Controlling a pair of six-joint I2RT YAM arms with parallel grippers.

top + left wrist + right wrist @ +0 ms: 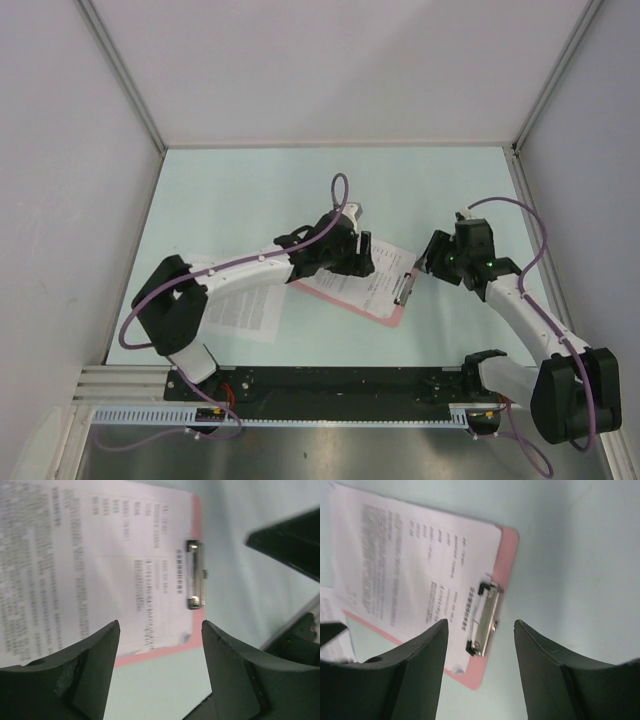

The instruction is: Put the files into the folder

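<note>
The pink folder [392, 312] lies flat mid-table with its metal clip [405, 288] toward the right. A white printed file [365, 275] lies on it, its edge reaching the clip. A second file [240, 308] lies on the table to the left, partly under my left arm. My left gripper [357, 255] hovers open and empty over the folder's far side; its view shows the sheet [100, 555], the clip [195, 575] and the folder's pink edge [150, 655]. My right gripper [432, 260] is open and empty just right of the clip [485, 620], above the folder [506, 555].
The pale green table [250, 190] is closed in by white walls at the left, back and right. The black base rail [330, 385] runs along the near edge. Purple cables [340, 190] loop above both wrists. The right gripper's dark body [292, 540] shows in the left wrist view.
</note>
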